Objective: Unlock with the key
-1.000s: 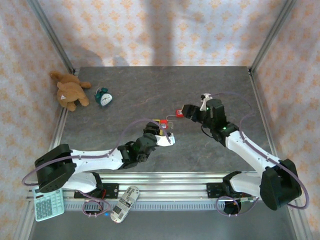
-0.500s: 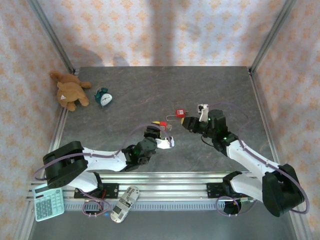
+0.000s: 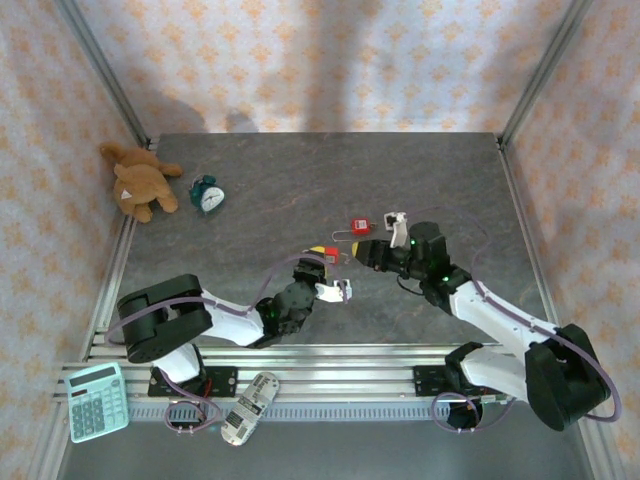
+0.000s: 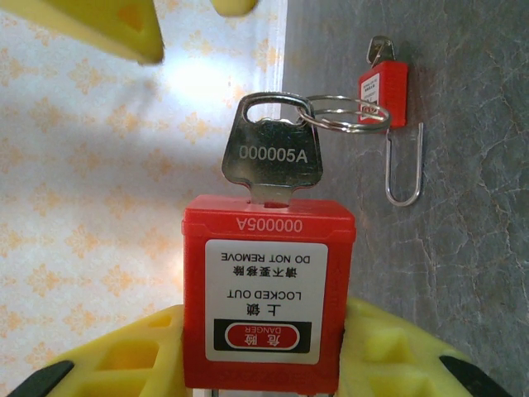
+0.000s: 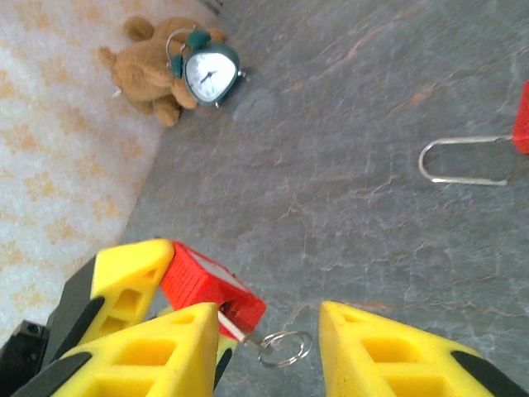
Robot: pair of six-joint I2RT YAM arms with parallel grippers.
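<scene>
A red padlock with a white "LOCKED OUT" label is clamped in my left gripper, held off the table. Its silver key, stamped 000005A, sits in the keyhole with a split ring hanging from it. My right gripper is open, its yellow fingers on either side of the key and ring, not gripping. From above, the left gripper and right gripper nearly meet. A second red padlock with its own key lies on the table.
The second padlock's wire shackle lies flat just beyond the grippers. A teal alarm clock and a brown teddy bear rest at the far left of the grey table. A calculator and a remote sit by the arm bases.
My right gripper has moved away from the padlock lying on the table, nearer and leftward, to straddle the key. My left gripper has shifted slightly with its padlock.
</scene>
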